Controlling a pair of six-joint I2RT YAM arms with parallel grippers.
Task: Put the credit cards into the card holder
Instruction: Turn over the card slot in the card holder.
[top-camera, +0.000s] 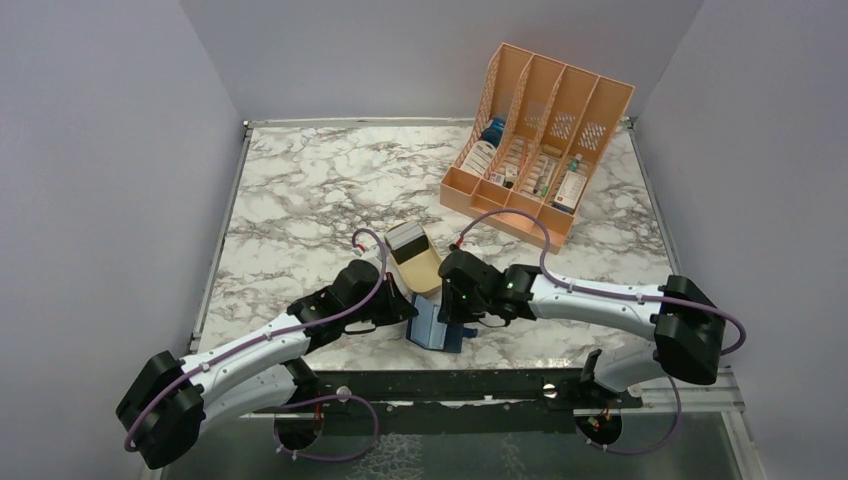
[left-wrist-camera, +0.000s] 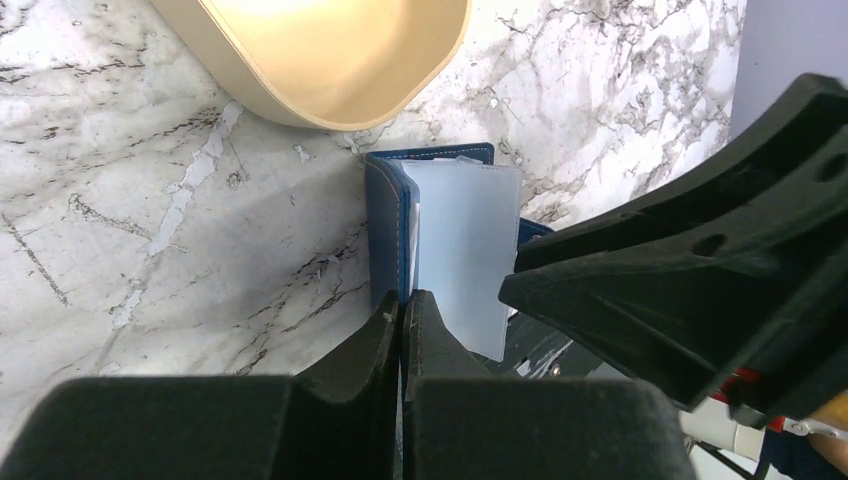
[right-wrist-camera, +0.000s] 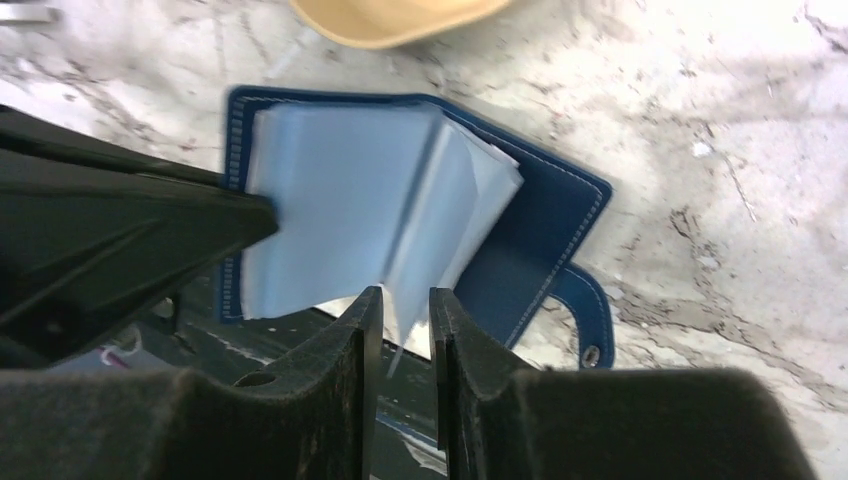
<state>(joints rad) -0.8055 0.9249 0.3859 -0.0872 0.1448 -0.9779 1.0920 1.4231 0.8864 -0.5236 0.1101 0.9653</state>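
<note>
The navy card holder (top-camera: 436, 327) lies open at the table's near edge, between both grippers. My left gripper (left-wrist-camera: 403, 298) is shut on the outer edge of its left cover (left-wrist-camera: 385, 225), which stands upright. Pale, clear sleeve pages (right-wrist-camera: 340, 205) fan up from the spine. My right gripper (right-wrist-camera: 405, 295) is open by a narrow gap, and the lower corner of a few pages hangs between its fingertips without being pinched. The strap with the snap button (right-wrist-camera: 590, 330) lies flat to the right. A pale grey stack, apparently the credit cards (top-camera: 406, 238), sits at the far end of the gold tin (top-camera: 420, 268).
The gold tin lies just beyond the card holder, close to both wrists. A peach slotted file rack (top-camera: 535, 140) holding bottles and small items stands at the back right. The table's dark front rail (top-camera: 480, 385) runs just below the holder.
</note>
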